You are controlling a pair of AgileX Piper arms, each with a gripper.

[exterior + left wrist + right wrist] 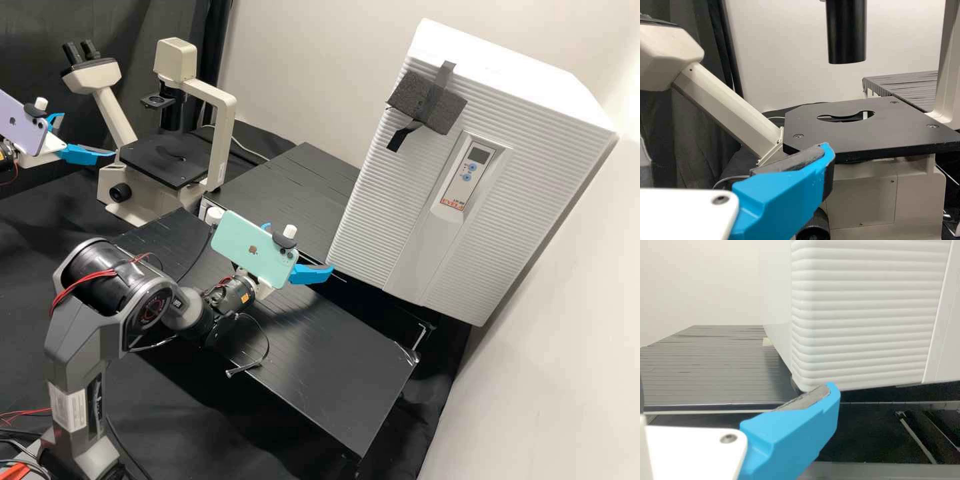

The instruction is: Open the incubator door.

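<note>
Incubator door [377, 207] stands closed just beyond the right gripper [300, 248], jaws spread, as on the left gripper [89, 135].

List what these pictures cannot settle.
Contents of the white ribbed incubator: high view, hidden by its closed front.
Contact between incubator and the right arm's blue finger: right wrist view, fingertip hides the edge.
Reading on the small display: high view, too small.
Surface under the dark foam pad: high view, covered.
Base of the dark grey right arm: high view, cut off by bottom edge.
</note>
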